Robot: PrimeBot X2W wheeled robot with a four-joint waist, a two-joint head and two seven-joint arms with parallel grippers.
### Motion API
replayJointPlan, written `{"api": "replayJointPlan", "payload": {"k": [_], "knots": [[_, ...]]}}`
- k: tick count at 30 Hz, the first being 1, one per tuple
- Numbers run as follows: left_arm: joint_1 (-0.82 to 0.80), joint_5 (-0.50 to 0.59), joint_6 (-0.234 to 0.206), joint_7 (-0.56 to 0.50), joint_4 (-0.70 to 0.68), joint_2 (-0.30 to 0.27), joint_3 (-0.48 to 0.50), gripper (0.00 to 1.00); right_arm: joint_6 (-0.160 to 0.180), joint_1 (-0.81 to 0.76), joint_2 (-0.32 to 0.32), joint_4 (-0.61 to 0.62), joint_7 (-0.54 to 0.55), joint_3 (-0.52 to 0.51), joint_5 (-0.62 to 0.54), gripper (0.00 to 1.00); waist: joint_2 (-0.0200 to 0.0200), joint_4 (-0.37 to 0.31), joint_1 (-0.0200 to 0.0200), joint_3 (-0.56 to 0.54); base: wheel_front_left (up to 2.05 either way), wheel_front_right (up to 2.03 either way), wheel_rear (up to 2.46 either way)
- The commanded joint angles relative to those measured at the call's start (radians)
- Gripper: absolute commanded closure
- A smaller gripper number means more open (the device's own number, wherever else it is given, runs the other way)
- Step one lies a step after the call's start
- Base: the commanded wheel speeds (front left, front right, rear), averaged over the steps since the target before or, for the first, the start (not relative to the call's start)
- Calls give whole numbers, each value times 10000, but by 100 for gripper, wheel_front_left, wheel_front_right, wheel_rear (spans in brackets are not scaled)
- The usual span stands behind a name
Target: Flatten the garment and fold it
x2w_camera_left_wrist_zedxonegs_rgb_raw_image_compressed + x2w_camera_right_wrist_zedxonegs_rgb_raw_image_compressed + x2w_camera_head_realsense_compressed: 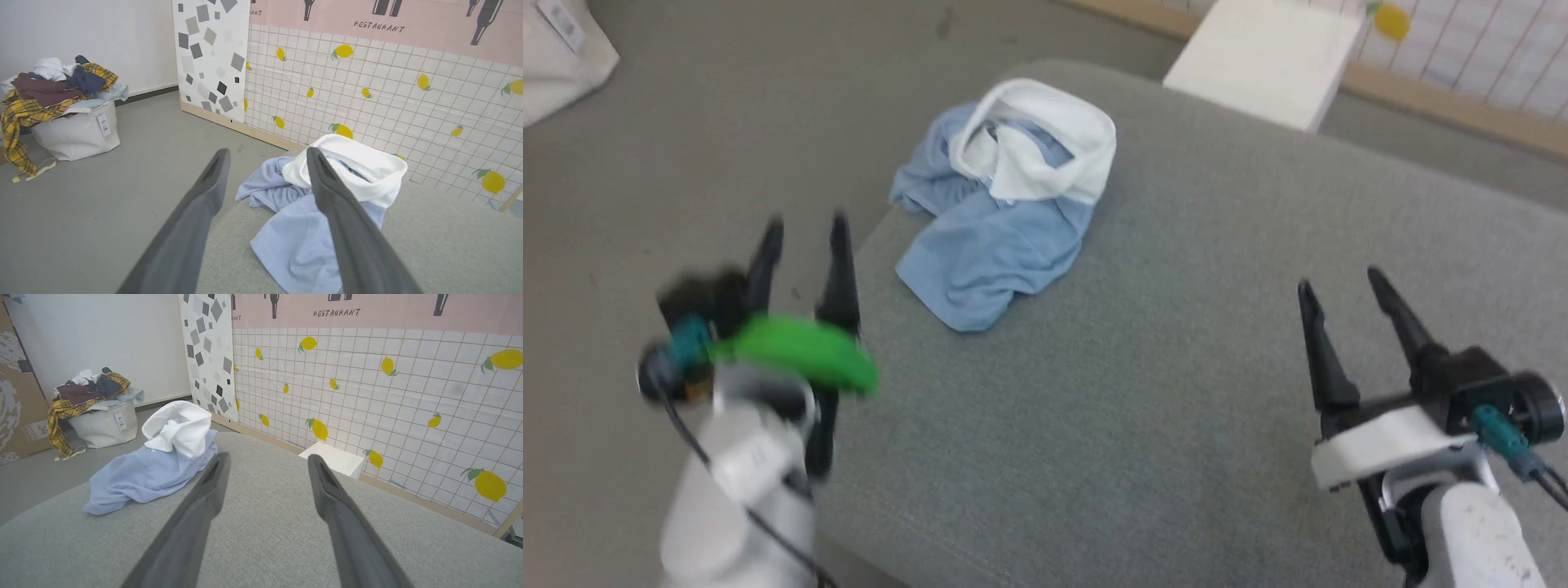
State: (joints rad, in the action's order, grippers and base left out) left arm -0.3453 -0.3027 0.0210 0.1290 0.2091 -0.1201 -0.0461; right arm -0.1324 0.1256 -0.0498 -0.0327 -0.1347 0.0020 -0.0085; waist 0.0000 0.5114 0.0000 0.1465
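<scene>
- Your left fingers (840,269) are standing spread and holding nothing, hanging over the floor (645,163) just off the left edge of the worktop (1176,367). They are showing blurred in the head view.
- Your right fingers (1319,351) are also standing spread and empty, hovering over the worktop at 4 o'clock.
- The garment (988,245) is lying crumpled at 11 o'clock on the worktop, right at its left edge, touching neither set of fingers.
- It is sitting at 1 o'clock from the left fingers and 10 o'clock from the right, and I judge the left ones to be nearer.
- Its long axis is running from the white collar at 1 o'clock to the blue end at 7 o'clock.
- The worktop is wearing grey woven fabric, likely grippy under cloth.
- Around you, a laundry bag (77,130) is standing on the floor, and a lemon-print wall (367,375) is running behind.
</scene>
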Motion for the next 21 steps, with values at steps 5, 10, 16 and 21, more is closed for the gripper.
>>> {"api": "replayJointPlan", "payload": {"k": [5, 10, 16, 21], "knots": [[-2686, -1075, 666, -1466, 810, -636, 16, 0, 16, 830, -5, 362, 135, 133, -407, 0, 0, -1072, 0, 2735, 0, 0, 0], [-4793, -2196, 960, -3439, 1654, -1431, 58, 0, 17, 1563, -4, 493, 30, 219, -538, 0, 0, -1880, 0, 4067, 0, 0, 0], [-5826, -2822, 789, -5766, 2474, -2236, 240, 0, 17, 2094, -4, 395, -270, 274, -353, 0, 0, -2874, 0, 4939, 0, 0, 0], [-5780, -3224, 292, -7893, 2934, -2500, 192, 0, 17, 2228, -4, 148, -549, 223, -100, 0, 0, -3400, 0, 5209, 0, 0, 0]]}}
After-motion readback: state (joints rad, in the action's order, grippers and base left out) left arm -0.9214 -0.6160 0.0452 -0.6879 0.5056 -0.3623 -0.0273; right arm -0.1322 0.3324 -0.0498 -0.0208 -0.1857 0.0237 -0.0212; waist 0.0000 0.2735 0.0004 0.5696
